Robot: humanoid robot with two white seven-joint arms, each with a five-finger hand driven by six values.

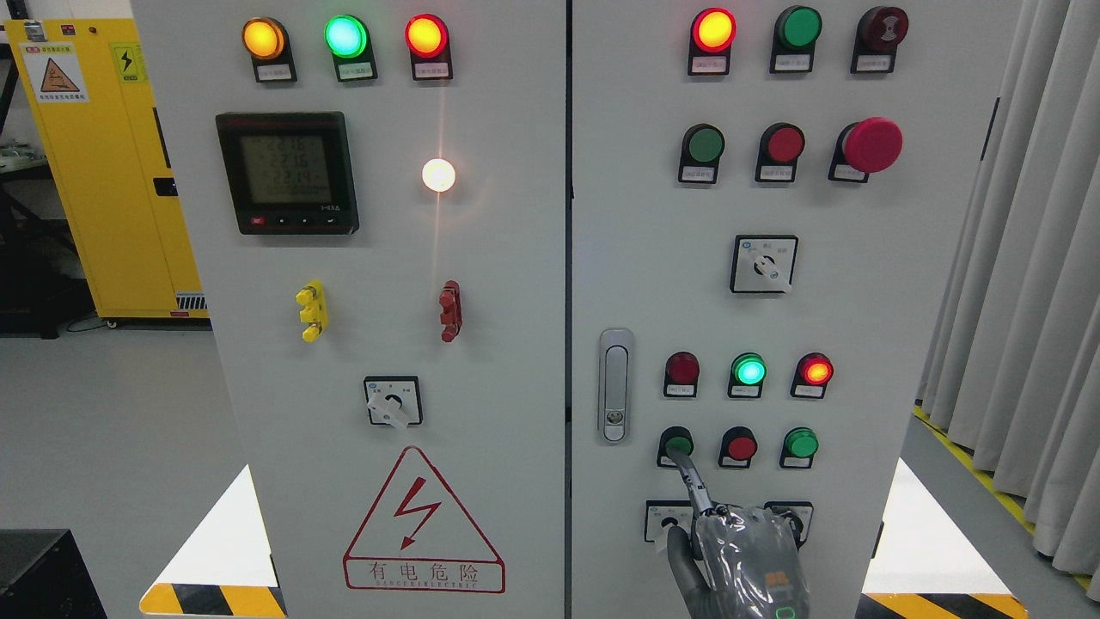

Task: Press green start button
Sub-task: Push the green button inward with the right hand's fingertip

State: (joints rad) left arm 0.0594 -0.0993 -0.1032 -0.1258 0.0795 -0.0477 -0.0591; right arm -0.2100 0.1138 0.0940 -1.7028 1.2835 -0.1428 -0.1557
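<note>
Far left stands a yellow cabinet (103, 172), then the grey control panel (516, 344) with its digital meter (286, 172) and lightning warning triangle (423, 520). Right door, bottom button row: the green start button (678, 444), round in a black collar, sits leftmost. The right hand (739, 559) rises from below, index finger (692, 483) extended, tip touching that button, other fingers curled.

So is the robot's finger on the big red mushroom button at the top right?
No. The right hand points one finger at the green button in the lower row, far below the red mushroom button.
</note>
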